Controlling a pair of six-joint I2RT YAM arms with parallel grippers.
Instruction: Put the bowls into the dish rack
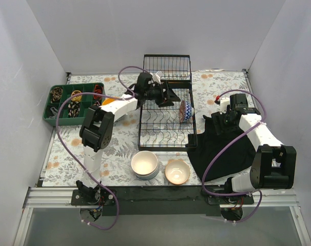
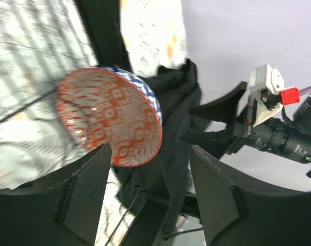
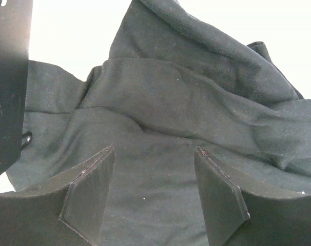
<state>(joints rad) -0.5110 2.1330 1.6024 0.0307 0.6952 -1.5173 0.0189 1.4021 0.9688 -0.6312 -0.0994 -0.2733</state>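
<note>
The black wire dish rack [image 1: 166,130] stands mid-table. A red-patterned bowl [image 1: 186,111] stands on edge in its right side; it also shows in the left wrist view [image 2: 109,123]. My left gripper [image 1: 174,98] hovers over the rack just left of that bowl, open and empty [image 2: 150,154]. A cream-white bowl stack [image 1: 144,163] and a tan bowl [image 1: 177,172] sit in front of the rack. An orange-yellow bowl [image 1: 109,101] peeks out from under the left arm. My right gripper [image 1: 217,124] is open and empty [image 3: 154,154] just above a black cloth [image 3: 186,118].
The black cloth [image 1: 222,146] lies right of the rack, touching its corner. A green compartment tray [image 1: 49,110] with small items sits at the far left. White walls close in the table on three sides. The rack's upright basket section [image 1: 167,67] is at the far end.
</note>
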